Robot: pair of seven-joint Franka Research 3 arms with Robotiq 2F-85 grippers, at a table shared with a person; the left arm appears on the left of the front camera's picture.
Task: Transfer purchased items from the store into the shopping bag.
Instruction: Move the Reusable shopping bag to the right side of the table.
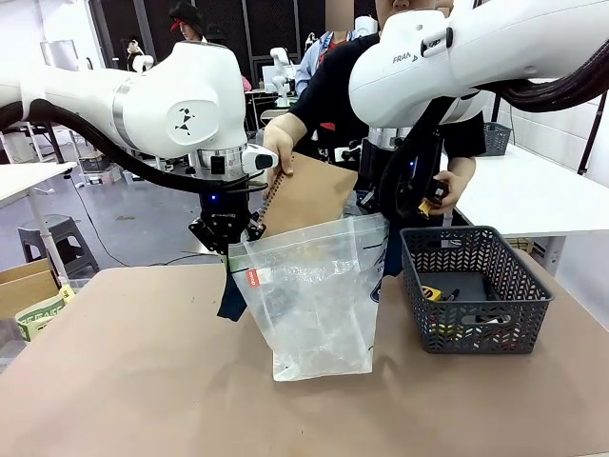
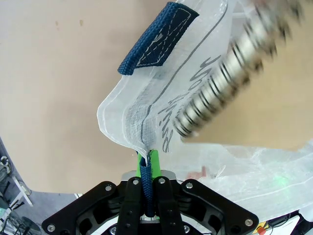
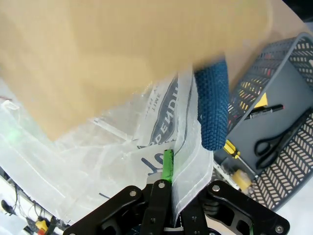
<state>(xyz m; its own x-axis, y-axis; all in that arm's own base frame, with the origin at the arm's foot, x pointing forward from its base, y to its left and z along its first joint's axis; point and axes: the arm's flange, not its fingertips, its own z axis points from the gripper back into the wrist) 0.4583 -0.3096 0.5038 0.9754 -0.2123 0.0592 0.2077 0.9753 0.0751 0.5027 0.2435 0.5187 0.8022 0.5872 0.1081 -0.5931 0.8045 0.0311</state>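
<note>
The shopping bag (image 1: 314,295) stands upright in the middle of the table (image 1: 124,381), its clear sides pulled apart at the top so the mouth gapes open. A small red tag (image 1: 253,277) sits on its front near the upper left corner, and a navy strap (image 1: 231,295) hangs down beside that corner.

The left gripper (image 1: 235,251) has its fingers pressed together on the bag's left rim. In the left wrist view the green pads (image 2: 155,164) pinch the thin plastic (image 2: 161,112), with a strip of navy webbing caught between the fingers. The other end of the strap (image 2: 156,39) curls up off the bag above.

The right gripper (image 1: 378,217) is clamped on the opposite rim, behind the bag. Its wrist view shows the gripper (image 3: 168,164) nipping a fold of the printed plastic (image 3: 73,161), with a navy strap (image 3: 212,107) rising just beside it.

A brown spiral-bound notebook (image 1: 309,195) is tilted over the mouth, its lower edge not yet inside the bag. A person's hand (image 1: 279,143) grips its top corner. The wire binding (image 2: 230,78) is blurred in the left wrist view.

The basket (image 1: 476,324) sits just right of the bag, on the table. Inside lie scissors (image 3: 274,142), a pen (image 3: 266,110) and what looks like a yellow-handled screwdriver (image 3: 232,149).
</note>
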